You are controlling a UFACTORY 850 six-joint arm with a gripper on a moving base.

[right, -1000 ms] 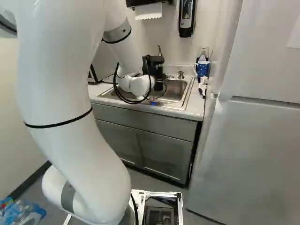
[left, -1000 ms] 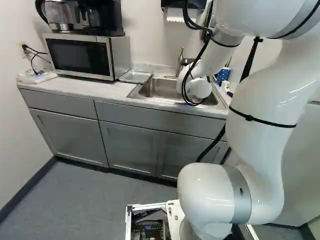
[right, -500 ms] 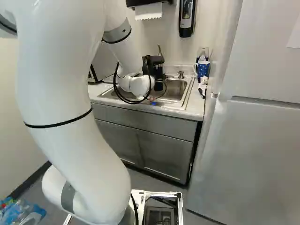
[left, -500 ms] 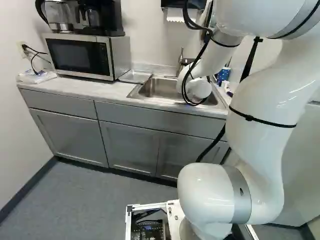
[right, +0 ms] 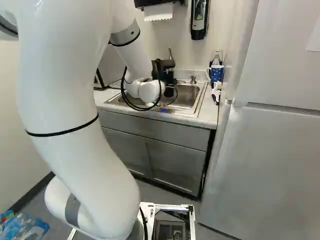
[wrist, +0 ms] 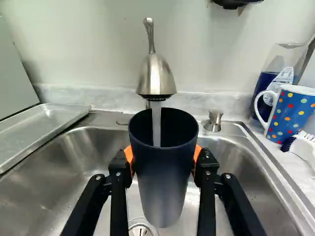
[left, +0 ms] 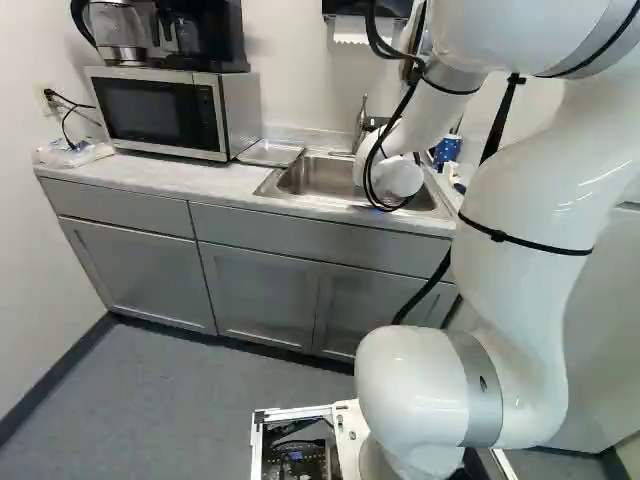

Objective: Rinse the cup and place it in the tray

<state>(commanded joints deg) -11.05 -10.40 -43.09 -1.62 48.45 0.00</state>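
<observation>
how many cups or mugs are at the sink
2: the dark cup, gripped under the faucet's running water, and the polka-dot mug, on the counter beside the sink. I can't tell what the container behind the mug is; the arm may hide others.

Left/right base views: set back, angled down, both catch the sink (right: 190, 96). Wrist view: close over it, facing across.
</observation>
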